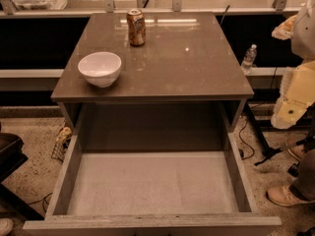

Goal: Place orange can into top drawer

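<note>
The orange can (136,27) stands upright at the back of the cabinet top, left of centre. The top drawer (66,173) is pulled fully open below the cabinet top, and its pale speckled floor holds nothing. My arm hangs at the right edge of the view, beside the cabinet. Its gripper (287,113) is at the arm's lower end, well to the right of the drawer and far from the can. It holds nothing that I can see.
A white bowl (100,69) sits on the left front of the cabinet top (187,68). A clear plastic bottle (249,58) stands on a ledge behind the cabinet on the right. A person's shoes (284,194) and cables lie on the floor at the right.
</note>
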Robot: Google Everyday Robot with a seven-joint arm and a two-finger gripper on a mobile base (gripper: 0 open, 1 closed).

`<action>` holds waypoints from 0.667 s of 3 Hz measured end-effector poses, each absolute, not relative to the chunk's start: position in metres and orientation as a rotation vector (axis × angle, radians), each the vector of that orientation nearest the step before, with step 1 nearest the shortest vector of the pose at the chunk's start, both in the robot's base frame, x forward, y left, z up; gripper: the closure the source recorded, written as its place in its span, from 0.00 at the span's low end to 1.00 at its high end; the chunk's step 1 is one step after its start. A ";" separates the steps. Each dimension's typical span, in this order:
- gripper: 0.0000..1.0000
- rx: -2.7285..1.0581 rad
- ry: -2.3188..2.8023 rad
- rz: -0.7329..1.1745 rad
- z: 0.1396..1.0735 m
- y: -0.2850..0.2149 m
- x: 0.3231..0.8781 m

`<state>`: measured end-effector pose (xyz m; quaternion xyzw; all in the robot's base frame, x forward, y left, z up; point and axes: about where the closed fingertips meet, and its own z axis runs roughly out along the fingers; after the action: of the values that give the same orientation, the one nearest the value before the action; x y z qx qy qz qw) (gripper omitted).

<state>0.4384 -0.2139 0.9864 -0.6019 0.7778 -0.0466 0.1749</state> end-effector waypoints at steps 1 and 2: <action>0.00 -1.699 2.199 -0.135 0.987 -0.214 0.441; 0.00 -1.626 2.147 -0.161 0.993 -0.216 0.463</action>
<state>0.4625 -0.2162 0.9929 -0.5879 0.7763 -0.0583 0.2197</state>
